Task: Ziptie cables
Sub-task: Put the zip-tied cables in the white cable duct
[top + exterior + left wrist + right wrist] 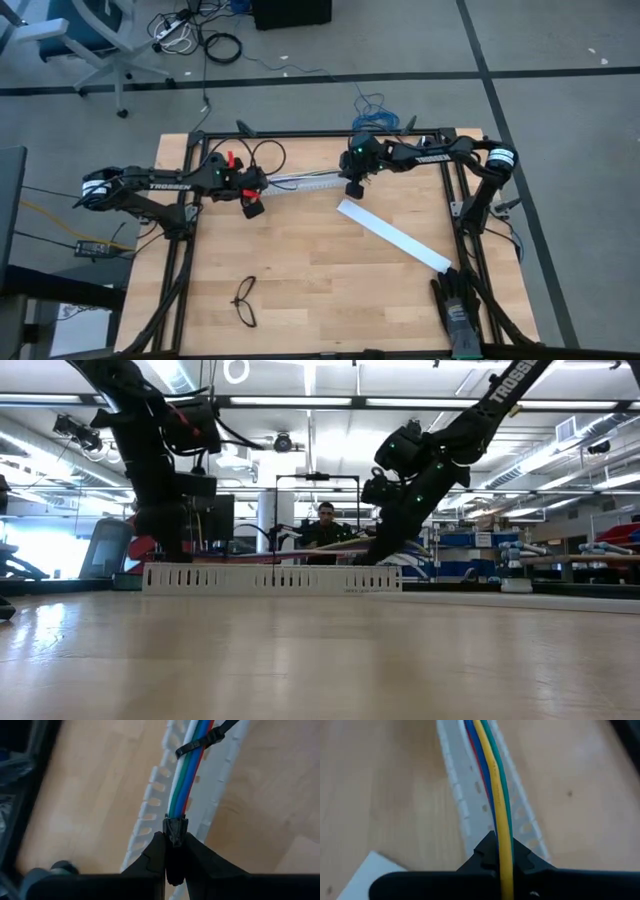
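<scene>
Left gripper [172,851] clamped on dark end of smooth coloured cables [187,780]; right gripper [502,857] closed on them, above slotted white plastic channel [150,800].

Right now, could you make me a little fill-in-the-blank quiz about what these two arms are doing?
1. The left gripper pinches the cables' dark ____.
2. The cables lie along a slotted white ____.
3. A dark ziptie is wrapped ____ the bundle.
4. The right gripper is shut on the ____.

Missing: end; channel; around; cables
</scene>
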{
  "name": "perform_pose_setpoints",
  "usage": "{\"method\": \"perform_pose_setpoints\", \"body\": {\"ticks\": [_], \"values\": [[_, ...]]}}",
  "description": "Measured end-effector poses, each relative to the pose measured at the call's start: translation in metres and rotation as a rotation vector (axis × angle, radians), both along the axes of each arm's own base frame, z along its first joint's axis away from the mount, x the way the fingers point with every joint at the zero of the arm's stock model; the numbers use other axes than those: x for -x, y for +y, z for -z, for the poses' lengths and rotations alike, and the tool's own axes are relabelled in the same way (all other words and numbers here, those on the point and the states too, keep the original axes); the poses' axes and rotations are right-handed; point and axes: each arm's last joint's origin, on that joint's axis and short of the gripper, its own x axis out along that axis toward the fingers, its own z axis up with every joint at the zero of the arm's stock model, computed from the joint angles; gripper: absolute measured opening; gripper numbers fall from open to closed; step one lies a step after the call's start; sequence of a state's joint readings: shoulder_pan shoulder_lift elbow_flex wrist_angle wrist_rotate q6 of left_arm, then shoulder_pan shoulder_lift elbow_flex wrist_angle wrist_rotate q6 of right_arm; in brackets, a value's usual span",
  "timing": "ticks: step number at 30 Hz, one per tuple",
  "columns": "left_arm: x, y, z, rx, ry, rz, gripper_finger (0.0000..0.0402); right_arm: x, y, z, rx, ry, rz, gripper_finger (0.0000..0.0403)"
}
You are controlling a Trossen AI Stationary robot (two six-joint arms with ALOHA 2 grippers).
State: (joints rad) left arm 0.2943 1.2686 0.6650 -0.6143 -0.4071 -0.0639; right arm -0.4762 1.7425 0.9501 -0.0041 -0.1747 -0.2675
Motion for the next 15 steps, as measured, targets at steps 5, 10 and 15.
{"method": "perform_pose_setpoints", "body": {"ticks": [5, 10, 15], "values": [[0.0011, 0.0016, 0.0035, 0.011, -0.019, -0.016, 0.0045, -0.0009, 0.0031, 0.0033, -0.012, 0.016, -0.023, 0.0000], [0.0032, 0.0023, 0.0041, 0.002, 0.003, -0.026, 0.0090, -0.0026, 0.0055, 0.0023, -0.033, -0.014, -0.097, 0.0008], [0.0036, 0.0019, 0.0047, 0.017, -0.007, -0.049, 0.0158, -0.0029, 0.0056, 0.0020, -0.037, -0.020, -0.098, 0.0041]]}}
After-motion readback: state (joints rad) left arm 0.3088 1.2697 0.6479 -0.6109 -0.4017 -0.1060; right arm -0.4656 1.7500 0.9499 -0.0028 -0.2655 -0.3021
